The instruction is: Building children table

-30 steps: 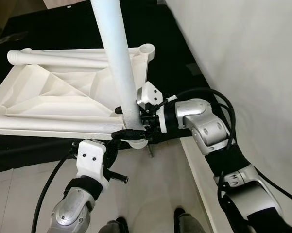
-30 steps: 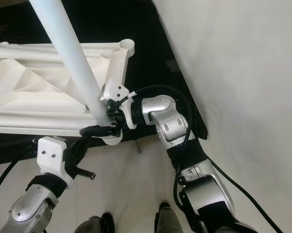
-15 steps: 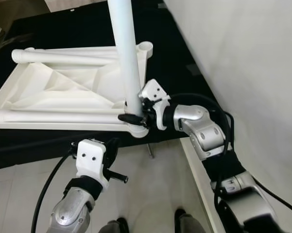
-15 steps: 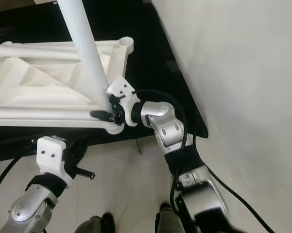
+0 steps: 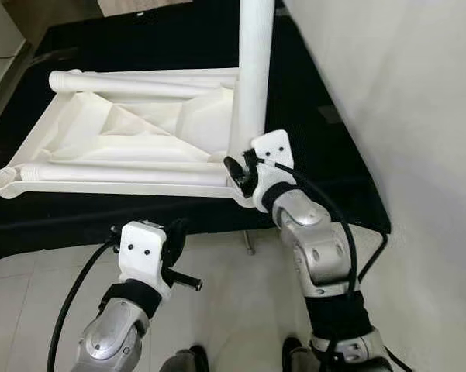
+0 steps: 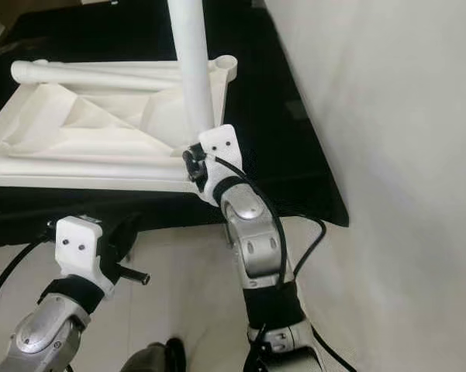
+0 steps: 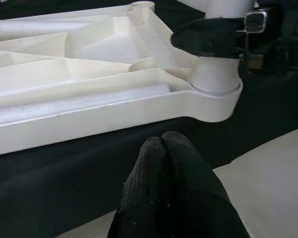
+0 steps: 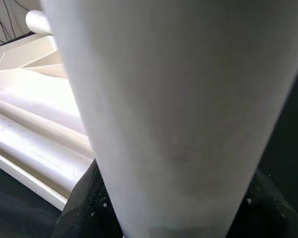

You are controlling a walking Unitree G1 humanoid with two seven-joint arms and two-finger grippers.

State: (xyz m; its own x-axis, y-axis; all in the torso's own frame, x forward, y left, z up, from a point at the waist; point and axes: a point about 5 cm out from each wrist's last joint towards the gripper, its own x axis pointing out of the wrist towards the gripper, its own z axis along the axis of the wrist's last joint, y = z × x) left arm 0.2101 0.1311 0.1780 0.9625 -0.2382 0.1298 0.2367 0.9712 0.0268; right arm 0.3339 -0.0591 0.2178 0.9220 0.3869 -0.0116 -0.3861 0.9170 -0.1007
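Note:
The white children's table top (image 5: 124, 147) lies upside down on a black surface (image 5: 77, 225). A white table leg (image 5: 252, 85) stands upright in its near right corner socket (image 7: 215, 91). My right gripper (image 5: 236, 172) is shut on the leg's base, with a black finger (image 8: 84, 208) on each side of the leg (image 8: 173, 99). My left gripper (image 7: 162, 144) is shut on nothing, low in front of the table's near edge and short of that corner. Two more white legs lie inside the top, one along the far edge (image 5: 139, 81) and one along the near edge (image 5: 124, 174).
A white wall (image 5: 403, 116) runs close along the right. Pale floor tiles (image 5: 233, 310) lie under my arms, with the foot of a metal table leg below the black surface's edge. An unfilled socket (image 6: 227, 66) is at the top's far right corner.
The leg has swung from leaning left to upright in the corner socket as my right arm turned. My left gripper has barely moved. The camera has shifted.

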